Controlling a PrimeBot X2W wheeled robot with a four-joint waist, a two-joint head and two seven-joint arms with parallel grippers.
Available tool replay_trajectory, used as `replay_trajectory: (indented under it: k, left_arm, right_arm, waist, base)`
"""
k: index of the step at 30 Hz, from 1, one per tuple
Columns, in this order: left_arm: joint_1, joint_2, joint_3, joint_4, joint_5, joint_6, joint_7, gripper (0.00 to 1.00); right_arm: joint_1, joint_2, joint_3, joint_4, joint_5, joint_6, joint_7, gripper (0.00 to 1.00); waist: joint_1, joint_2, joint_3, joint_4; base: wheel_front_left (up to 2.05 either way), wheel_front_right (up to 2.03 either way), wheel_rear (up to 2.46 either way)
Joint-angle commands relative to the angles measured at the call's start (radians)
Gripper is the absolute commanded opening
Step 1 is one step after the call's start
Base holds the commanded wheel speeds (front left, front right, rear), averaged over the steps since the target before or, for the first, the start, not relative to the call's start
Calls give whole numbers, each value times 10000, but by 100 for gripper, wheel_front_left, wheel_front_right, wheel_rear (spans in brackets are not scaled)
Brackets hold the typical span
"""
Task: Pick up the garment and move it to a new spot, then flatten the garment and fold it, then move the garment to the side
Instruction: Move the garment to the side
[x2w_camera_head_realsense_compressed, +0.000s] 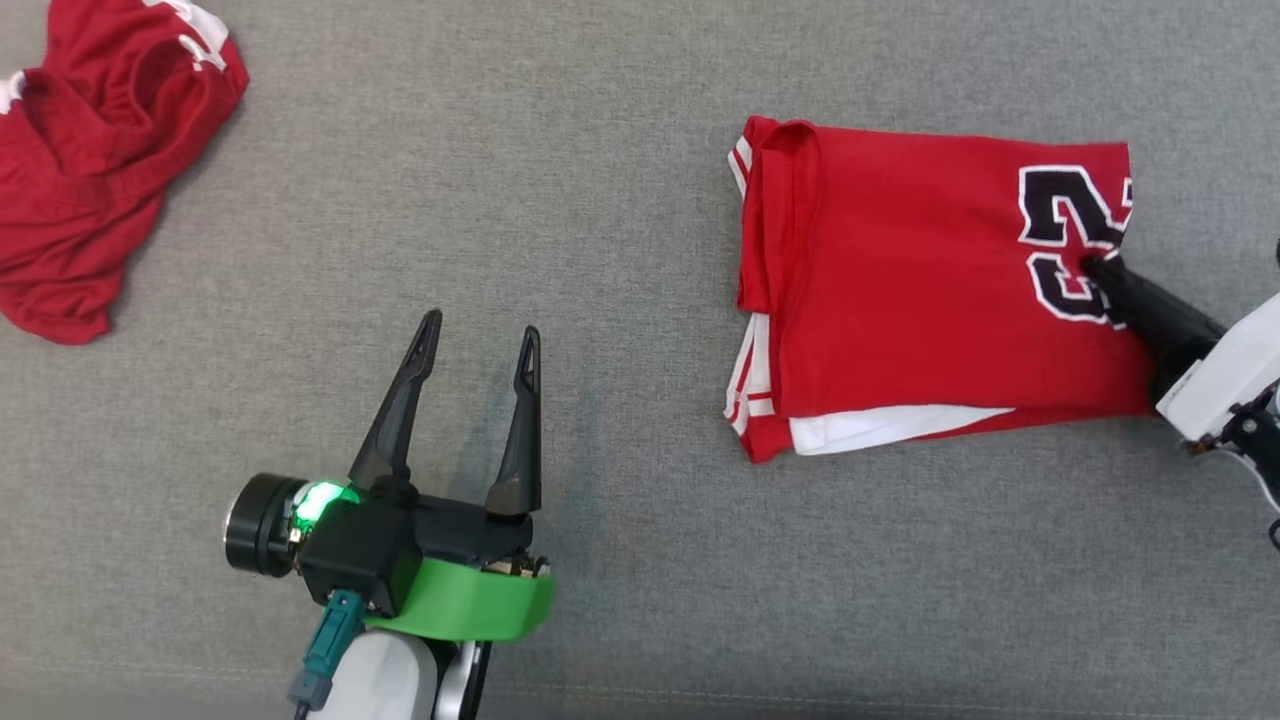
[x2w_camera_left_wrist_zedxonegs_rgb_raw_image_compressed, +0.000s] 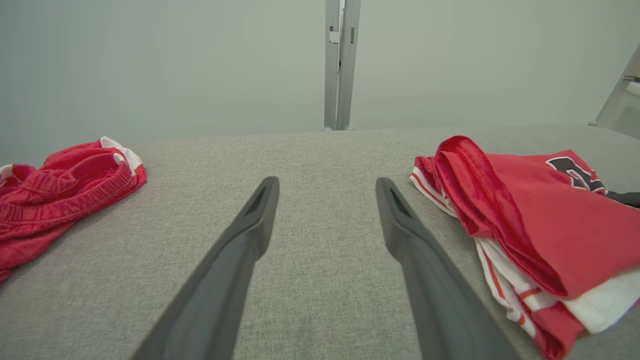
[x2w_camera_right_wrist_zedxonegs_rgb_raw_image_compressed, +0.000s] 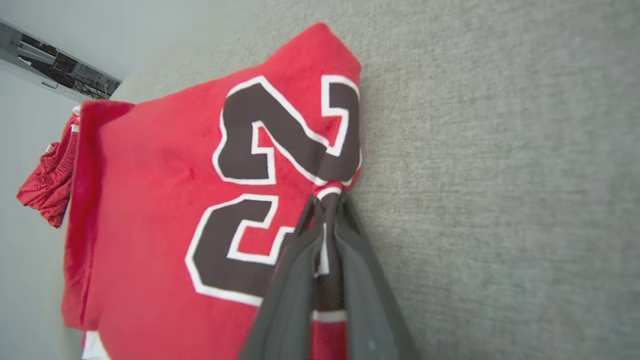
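A folded red jersey (x2w_camera_head_realsense_compressed: 920, 290) with black-and-white numerals and white trim lies on the grey cloth surface at the right. My right gripper (x2w_camera_head_realsense_compressed: 1095, 265) is shut on its right edge, pinching fabric at the numerals; the wrist view shows the jersey (x2w_camera_right_wrist_zedxonegs_rgb_raw_image_compressed: 165, 210) pinched between the closed fingers (x2w_camera_right_wrist_zedxonegs_rgb_raw_image_compressed: 295, 280) of the right gripper (x2w_camera_right_wrist_zedxonegs_rgb_raw_image_compressed: 327, 200). My left gripper (x2w_camera_head_realsense_compressed: 480, 335) hovers open over bare surface left of the jersey, holding nothing. In the left wrist view the left gripper (x2w_camera_left_wrist_zedxonegs_rgb_raw_image_compressed: 325, 187) points past the jersey (x2w_camera_left_wrist_zedxonegs_rgb_raw_image_compressed: 530, 220) on its right.
A second crumpled red garment (x2w_camera_head_realsense_compressed: 95, 160) lies at the far left corner, also in the left wrist view (x2w_camera_left_wrist_zedxonegs_rgb_raw_image_compressed: 60, 190). The grey surface (x2w_camera_head_realsense_compressed: 600, 150) stretches between the two garments. A metal post (x2w_camera_left_wrist_zedxonegs_rgb_raw_image_compressed: 340, 65) stands beyond the far edge.
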Motion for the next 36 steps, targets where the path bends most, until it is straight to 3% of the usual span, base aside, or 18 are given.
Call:
replay_trajectory:
  k: [1,16,27,36]
  left_arm:
    - [-225,12,16,-60,80,-64,1,100]
    - [-1531,246,-297,-1472,1276,-589,0,100]
    - [-2121,1315,-551,-2295,1991,-187,1,100]
    - [-2234,1527,-934,-2268,1565,19,0,100]
  right_arm:
    - [-221,-219,8,3,-167,-19,-210,0]
    - [-1405,-2372,-720,659,-1466,-16,-2417,0]
    - [-2081,-3778,-1835,1555,-1914,-16,-2951,0]
    - [-2393,-4886,-2388,2530,-1817,-18,-2931,0]
  waist:
    - [0,0,239,-205]
    - [0,0,2099,-1696]
    - [0,0,3140,-2060]
    - [0,0,3383,-1752]
  base:
    - [0,0,0]
    - [0,0,0]
    - [0,0,0]
    - [0,0,0]
